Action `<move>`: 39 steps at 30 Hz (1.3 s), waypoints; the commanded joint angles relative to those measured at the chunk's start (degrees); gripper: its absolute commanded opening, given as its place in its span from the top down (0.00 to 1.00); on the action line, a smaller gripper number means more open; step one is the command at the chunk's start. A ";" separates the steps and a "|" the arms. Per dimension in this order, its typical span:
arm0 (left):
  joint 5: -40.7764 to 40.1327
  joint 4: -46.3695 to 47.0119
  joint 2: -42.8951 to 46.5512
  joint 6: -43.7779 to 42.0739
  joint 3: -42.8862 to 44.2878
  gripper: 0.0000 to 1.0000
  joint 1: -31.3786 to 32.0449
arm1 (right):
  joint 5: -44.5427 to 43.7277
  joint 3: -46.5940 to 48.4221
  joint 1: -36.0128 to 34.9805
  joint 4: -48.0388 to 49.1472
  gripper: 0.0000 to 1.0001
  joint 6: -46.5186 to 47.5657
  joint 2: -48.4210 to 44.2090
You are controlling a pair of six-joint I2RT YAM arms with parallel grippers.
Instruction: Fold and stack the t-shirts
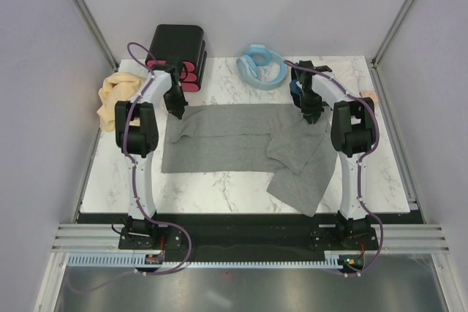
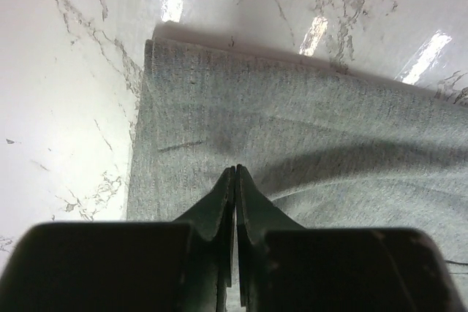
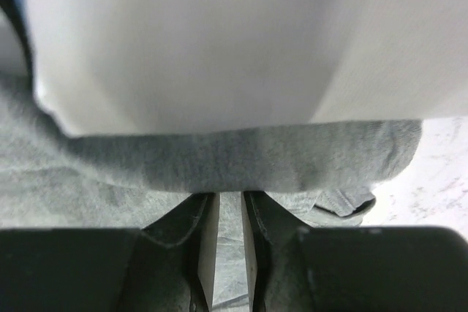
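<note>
Grey t-shirt sits partly hidden behind a blurred whitish mass.

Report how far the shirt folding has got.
Done: no folded stack shows yet. In hand: the grey shirt lies spread out, right side rumpled, with the left gripper and right gripper at its far edge. Remaining: finishing it, then the yellow shirt crumpled far left.

Soft overhead light falls evenly, glare streaks the glossy bench in the left wrist view, and the right wrist view's upper half is pale blur.
</note>
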State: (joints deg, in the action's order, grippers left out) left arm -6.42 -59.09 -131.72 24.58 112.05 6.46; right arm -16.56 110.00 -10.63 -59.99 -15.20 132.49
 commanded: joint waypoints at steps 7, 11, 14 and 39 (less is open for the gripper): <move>-4.30 3.63 -1.08 -0.58 -1.65 0.94 -2.94 | 10.67 -3.47 -2.46 1.54 0.75 -1.50 -0.39; -5.54 3.45 0.05 -0.32 -3.06 0.94 -3.21 | 8.74 -3.56 -4.83 1.71 0.75 -2.55 -0.21; -5.97 4.07 1.29 -0.23 -2.98 0.93 -3.38 | 4.27 -3.47 -4.75 1.98 0.74 -3.95 -3.27; -6.59 4.07 1.81 -0.23 -1.13 0.94 -5.67 | -5.50 2.24 -1.58 -1.98 0.73 -4.66 -6.62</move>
State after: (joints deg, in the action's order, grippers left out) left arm -10.11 -58.78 -130.56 23.18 110.13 4.93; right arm -21.06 108.49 -12.29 -61.78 -19.31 130.72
